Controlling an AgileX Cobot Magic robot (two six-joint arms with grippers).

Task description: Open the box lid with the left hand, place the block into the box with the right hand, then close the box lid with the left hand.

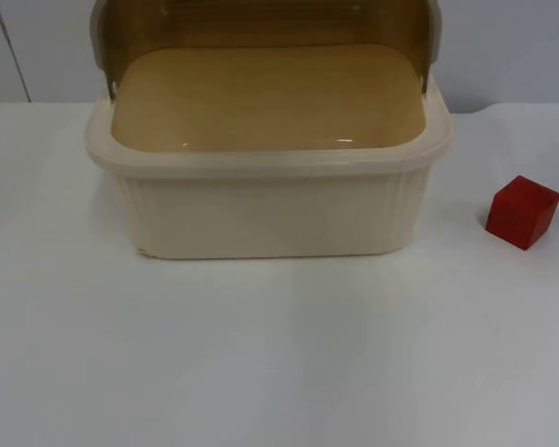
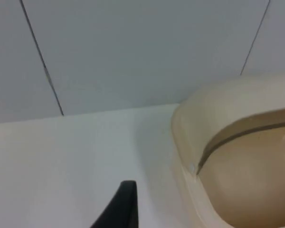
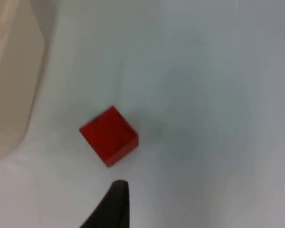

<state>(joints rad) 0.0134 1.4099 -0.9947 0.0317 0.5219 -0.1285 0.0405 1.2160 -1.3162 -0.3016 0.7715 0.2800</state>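
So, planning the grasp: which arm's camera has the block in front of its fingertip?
The right arm's: the red block lies on the table beyond its fingertip. The left's faces the box.

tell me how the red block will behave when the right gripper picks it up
The red block looks rigid with flat faces, so it should not roll. It seems small and probably light. Its sides look smooth, so a loose pinch may slip.

No legible text (none anywhere)

Fixed top camera looking down and forward at the box (image 1: pixel 270 200), left wrist camera close beside its left end, right wrist camera above the red block (image 3: pixel 109 136), both shared with top view.
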